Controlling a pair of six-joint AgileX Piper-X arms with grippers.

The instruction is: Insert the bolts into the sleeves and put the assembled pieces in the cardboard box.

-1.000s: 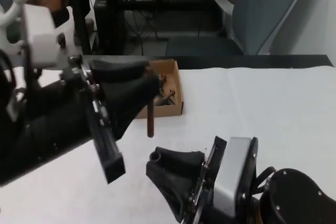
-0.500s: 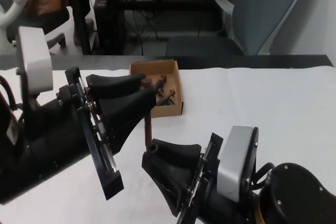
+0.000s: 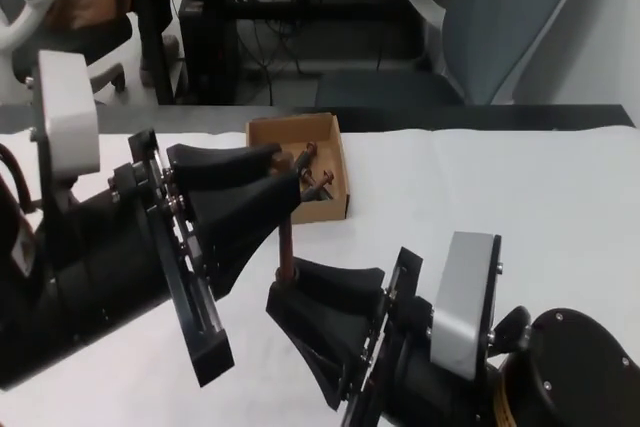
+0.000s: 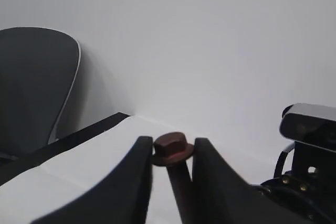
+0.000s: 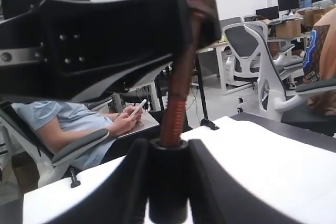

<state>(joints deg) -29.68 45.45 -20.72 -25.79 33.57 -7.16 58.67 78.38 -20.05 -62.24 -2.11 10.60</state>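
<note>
My left gripper is shut on a rusty brown bolt, which hangs upright with its head pinched between the black fingers. Directly beneath, my right gripper is shut on a dark sleeve held upright. The bolt's threaded shaft reaches down into the sleeve's open top. The cardboard box stands on the white bench beyond both grippers, with several assembled brown pieces inside it.
The white bench surface stretches bare to the right of the box. Office chairs and dark desk legs stand past the bench's far edge. The bulky arm bodies crowd the near side of the bench.
The left gripper has brought the bolt down and nearer, from in front of the box to the sleeve's mouth. The right gripper with the sleeve has shifted slightly left to meet it.
</note>
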